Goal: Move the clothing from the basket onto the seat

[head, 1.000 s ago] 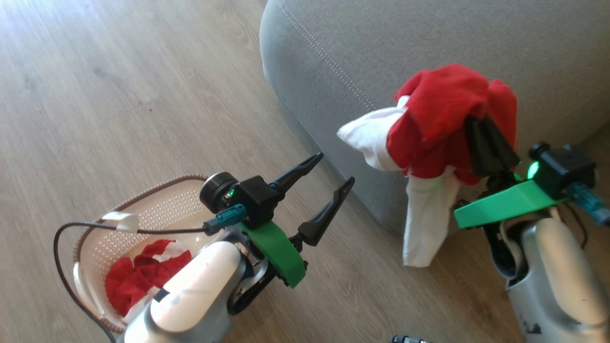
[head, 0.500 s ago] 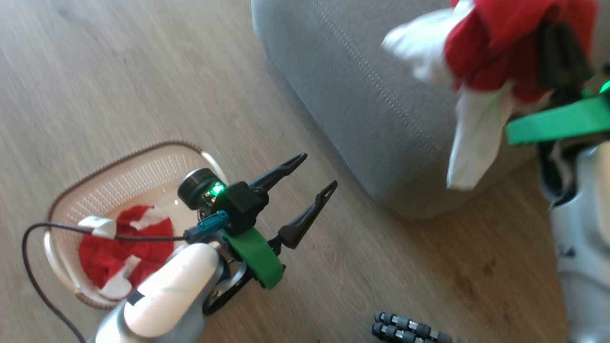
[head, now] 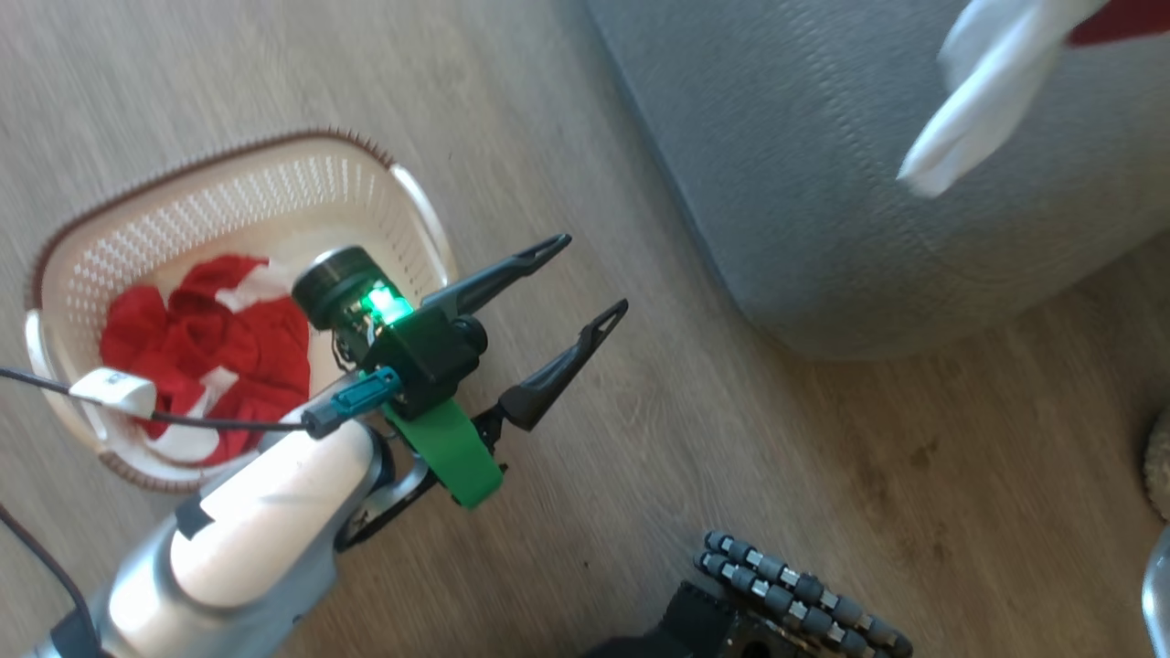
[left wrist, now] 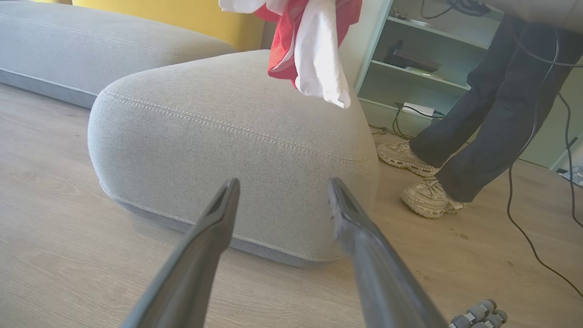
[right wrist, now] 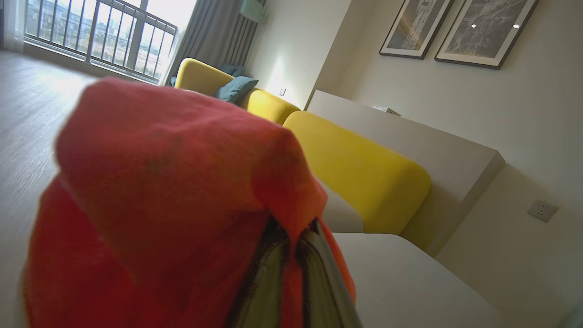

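L gripper — two long dark fingers spread wide, nothing in them — hangs over the wood-plank floor, between the cream perforated plastic basket and the big grey stitched fabric seat. One crumpled red-and-white garment lies in the basket. R gripper, clenched on the second red-and-white garment, holds it above the seat. Beyond — two pale shoes, one person.
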